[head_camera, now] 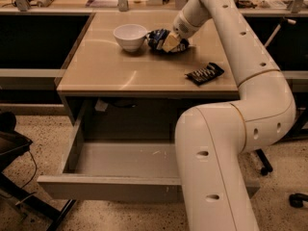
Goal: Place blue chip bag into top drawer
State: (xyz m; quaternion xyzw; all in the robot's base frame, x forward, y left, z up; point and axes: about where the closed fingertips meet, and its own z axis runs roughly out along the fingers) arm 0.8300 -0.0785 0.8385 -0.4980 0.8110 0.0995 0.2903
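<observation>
The blue chip bag point(156, 37) lies crumpled at the back of the tan table point(115, 71), just right of the white bowl point(130, 36). My gripper point(169, 43) reaches down from the right and sits on the middle of the bag, covering part of it. The top drawer point(96, 189) is pulled out below the table's front edge, and the part of its grey inside that shows holds nothing. My arm covers the drawer's right part.
A small flat black packet point(205, 73) lies on the table's right front. Dark shelving flanks the table on both sides. A counter with clutter runs behind it. A black chair base point(14, 148) stands on the floor at the left, and another at the right.
</observation>
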